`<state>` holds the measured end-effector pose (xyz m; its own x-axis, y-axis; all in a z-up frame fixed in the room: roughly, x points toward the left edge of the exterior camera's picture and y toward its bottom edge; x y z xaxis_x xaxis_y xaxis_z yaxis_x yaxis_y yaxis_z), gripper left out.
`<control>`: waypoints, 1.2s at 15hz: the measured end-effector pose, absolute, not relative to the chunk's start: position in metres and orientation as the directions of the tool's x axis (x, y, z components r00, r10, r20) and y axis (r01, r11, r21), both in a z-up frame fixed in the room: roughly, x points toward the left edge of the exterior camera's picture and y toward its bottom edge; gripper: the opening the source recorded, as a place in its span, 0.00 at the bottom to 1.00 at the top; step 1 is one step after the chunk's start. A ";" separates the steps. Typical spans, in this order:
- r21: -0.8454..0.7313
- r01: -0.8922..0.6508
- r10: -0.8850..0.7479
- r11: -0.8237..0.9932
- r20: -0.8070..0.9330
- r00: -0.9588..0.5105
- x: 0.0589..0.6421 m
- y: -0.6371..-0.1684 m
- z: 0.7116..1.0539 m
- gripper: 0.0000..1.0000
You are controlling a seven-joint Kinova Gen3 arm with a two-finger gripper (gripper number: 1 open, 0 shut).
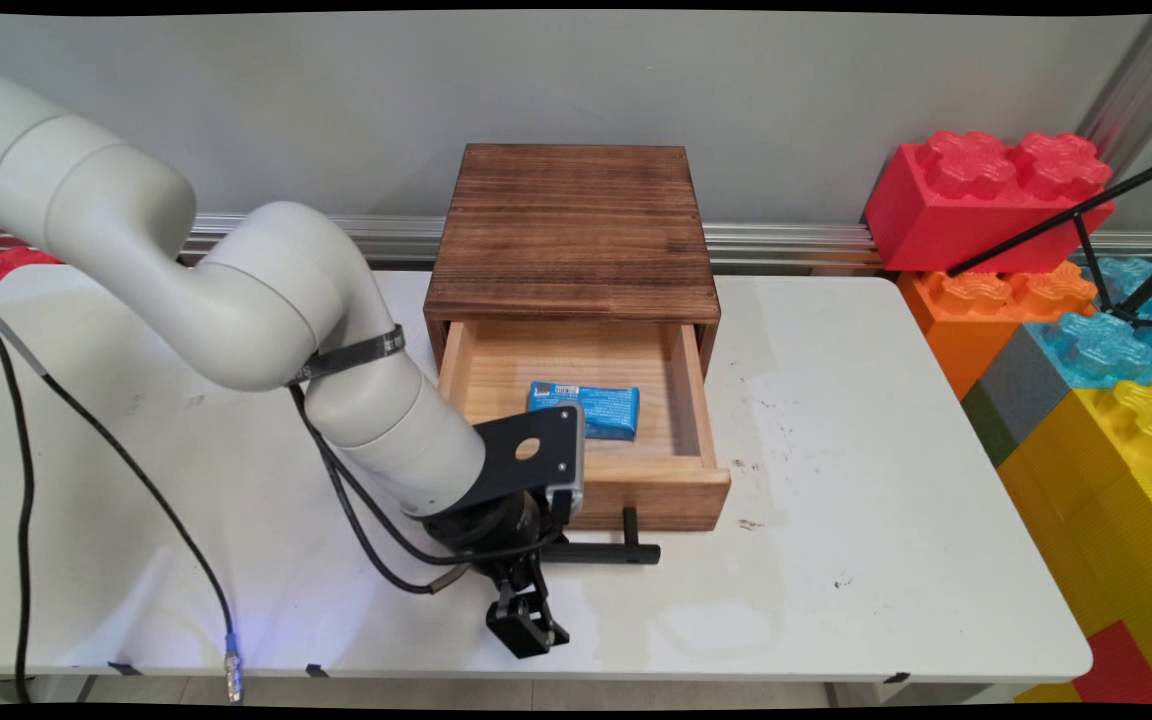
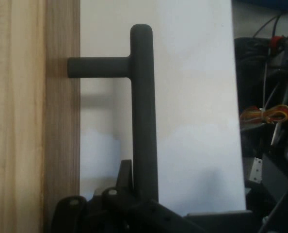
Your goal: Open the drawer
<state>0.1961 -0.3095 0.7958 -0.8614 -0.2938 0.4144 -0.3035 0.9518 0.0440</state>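
Note:
A dark wooden box stands at the back middle of the white table. Its light wooden drawer is pulled out toward the near side. A blue packet lies flat inside it. A black T-bar handle sticks out of the drawer front. My gripper hangs low over the table, just in front of the handle's left end. In the hand view the handle runs straight down into my gripper's linkage, beside the drawer front. Whether the handle is held is hidden.
Big toy bricks are stacked off the table's right side: red, orange, blue and yellow. Black tripod legs cross in front of them. A black cable hangs from the arm at the left.

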 end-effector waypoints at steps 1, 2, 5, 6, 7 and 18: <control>0.047 -0.301 -0.293 0.952 0.415 -0.861 0.196 -0.307 0.796 1.00; 0.049 -0.300 -0.292 0.953 0.416 -0.861 0.196 -0.304 0.797 1.00; 0.055 -0.295 -0.291 0.954 0.417 -0.861 0.195 -0.298 0.798 1.00; 0.058 -0.294 -0.290 0.954 0.417 -0.861 0.195 -0.295 0.799 1.00; 0.060 -0.292 -0.290 0.954 0.418 -0.861 0.195 -0.293 0.799 1.00; 0.080 -0.276 -0.283 0.958 0.426 -0.859 0.198 -0.276 0.810 1.00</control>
